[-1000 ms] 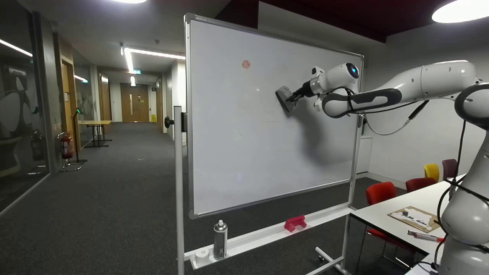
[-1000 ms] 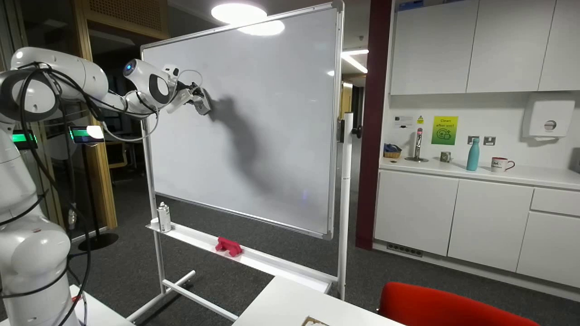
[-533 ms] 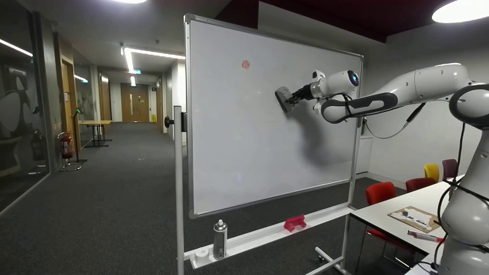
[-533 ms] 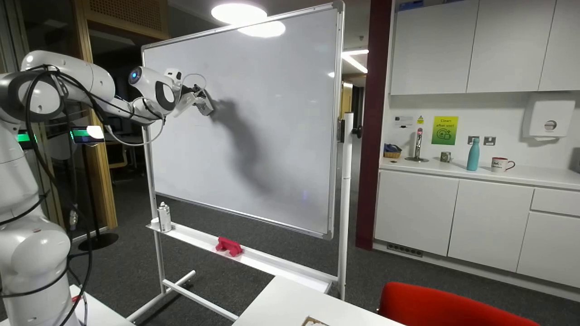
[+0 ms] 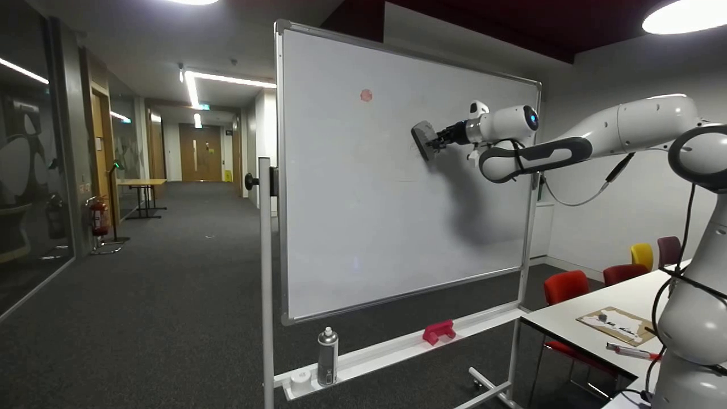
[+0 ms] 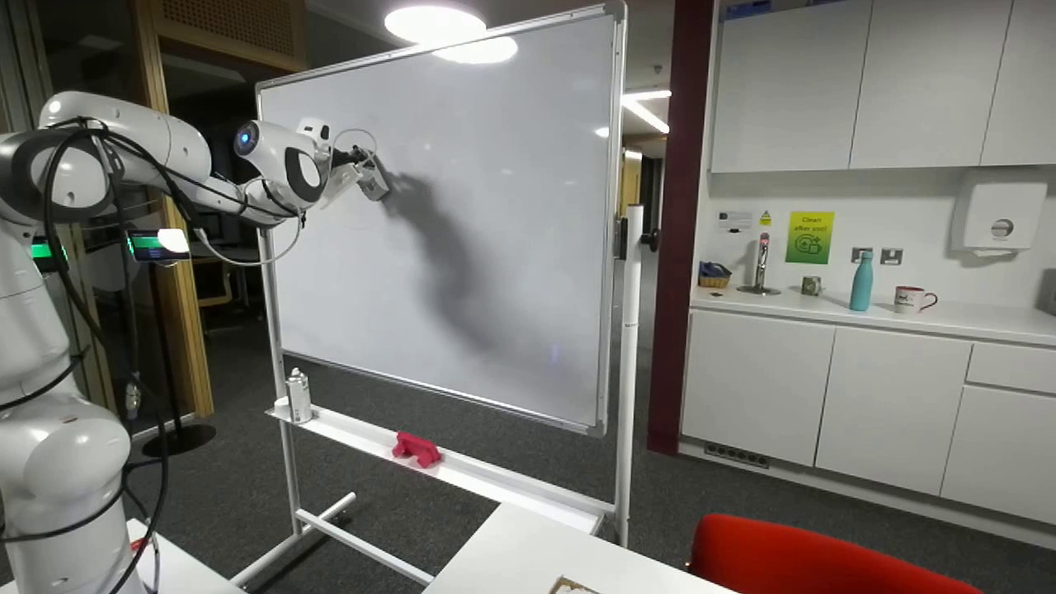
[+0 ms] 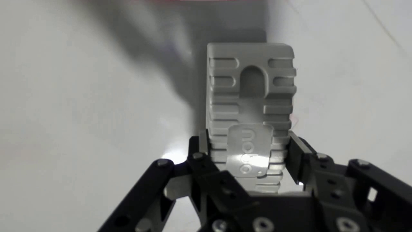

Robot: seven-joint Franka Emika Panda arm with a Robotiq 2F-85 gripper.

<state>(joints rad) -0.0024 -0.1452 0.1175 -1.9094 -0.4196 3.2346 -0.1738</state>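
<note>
Touching or just off the upper half of the whiteboard (image 5: 352,227), contact unclear, the grey eraser (image 7: 251,109) is clamped across its narrow width by the tool (image 7: 249,149), its long axis slanting steeply up the whiteboard.

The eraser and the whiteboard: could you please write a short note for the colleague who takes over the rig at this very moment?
Tool: shut on the eraser, gripping it from both sides.
Places: the eraser is against or very near the whiteboard; I cannot confirm contact. A spray can and a red piece are on the ledge below.
Done: the eraser is gripped and at the whiteboard.
Left, it seems: a pink spot and, beside the eraser, a faint pink trace probably need wiping.
</note>
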